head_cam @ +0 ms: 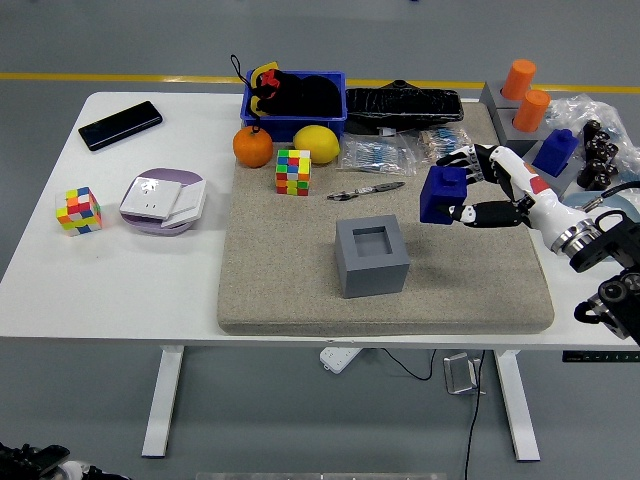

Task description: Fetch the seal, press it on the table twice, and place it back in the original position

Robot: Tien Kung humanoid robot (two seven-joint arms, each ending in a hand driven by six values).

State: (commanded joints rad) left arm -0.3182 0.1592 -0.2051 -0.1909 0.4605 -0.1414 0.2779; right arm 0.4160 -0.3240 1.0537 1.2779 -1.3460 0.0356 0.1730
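The blue seal is grasped by the right hand, above the grey mat, beside the grey holder

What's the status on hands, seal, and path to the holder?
Right hand shut on blue seal. Seal aloft beside grey holder. Path clear.

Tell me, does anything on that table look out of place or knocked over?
Nothing looks spilled or toppled. The one odd sight is the blue seal, gripped in the robot's right hand instead of sitting in the grey holder, whose square socket is empty. The pen lies loose and slanted on the mat.
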